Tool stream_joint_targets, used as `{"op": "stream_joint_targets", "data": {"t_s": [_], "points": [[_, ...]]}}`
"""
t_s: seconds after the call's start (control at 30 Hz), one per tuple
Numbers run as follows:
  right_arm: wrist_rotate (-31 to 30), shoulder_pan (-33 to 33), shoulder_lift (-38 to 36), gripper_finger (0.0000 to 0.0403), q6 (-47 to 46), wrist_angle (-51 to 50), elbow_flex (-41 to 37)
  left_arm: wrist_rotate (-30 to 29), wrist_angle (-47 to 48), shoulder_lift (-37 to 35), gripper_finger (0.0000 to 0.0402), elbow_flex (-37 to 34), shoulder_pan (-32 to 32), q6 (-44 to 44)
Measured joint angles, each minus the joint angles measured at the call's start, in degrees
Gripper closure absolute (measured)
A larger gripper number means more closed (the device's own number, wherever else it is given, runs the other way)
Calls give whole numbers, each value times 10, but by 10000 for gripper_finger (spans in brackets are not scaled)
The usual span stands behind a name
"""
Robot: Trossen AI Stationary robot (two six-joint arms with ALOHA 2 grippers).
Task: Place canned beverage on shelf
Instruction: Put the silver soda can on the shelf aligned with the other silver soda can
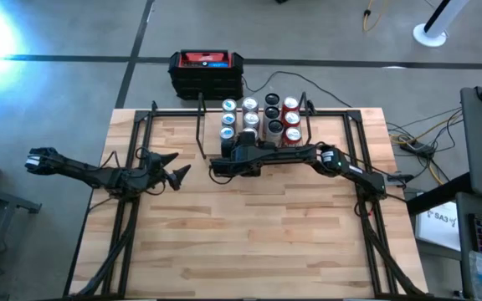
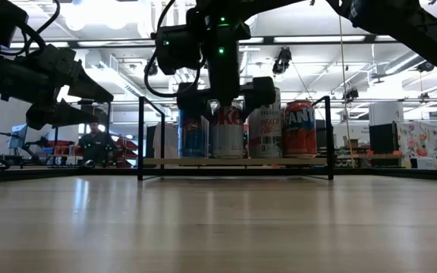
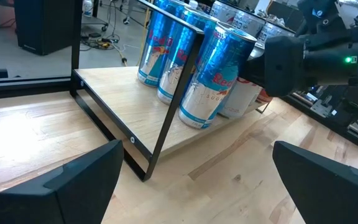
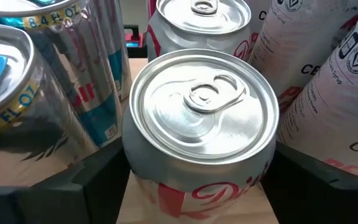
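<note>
Right gripper [image 2: 226, 95] straddles the Diet Coke can [image 4: 201, 143] on the shelf [image 1: 201, 134], fingers [image 4: 98, 180] flanking, contact unclear. Neighbouring cans [image 2: 283, 129] risk toppling. Left gripper [image 1: 176, 176] waits open above worktop [image 1: 249, 226].

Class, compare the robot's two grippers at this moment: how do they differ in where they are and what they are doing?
The left gripper hangs over bare table, away from the shelf; the right gripper is at the shelf among the cans. The left gripper is open and empty; the right gripper has its fingers on either side of a silver can with red lettering, though a firm grip cannot be confirmed. Both are dark two-finger grippers.
</note>
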State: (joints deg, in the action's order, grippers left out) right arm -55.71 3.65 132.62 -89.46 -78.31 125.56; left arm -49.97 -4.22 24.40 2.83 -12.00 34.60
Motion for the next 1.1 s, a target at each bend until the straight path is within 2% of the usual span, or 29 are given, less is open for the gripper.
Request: {"op": "stream_joint_targets", "data": {"t_s": [0.83, 1.1], "points": [[1, 5, 0, 103, 4, -11, 0, 0, 0, 0, 3, 0, 0, 0], [4, 2, 0, 70, 32, -10, 7, 0, 0, 0, 3, 0, 0, 0]]}}
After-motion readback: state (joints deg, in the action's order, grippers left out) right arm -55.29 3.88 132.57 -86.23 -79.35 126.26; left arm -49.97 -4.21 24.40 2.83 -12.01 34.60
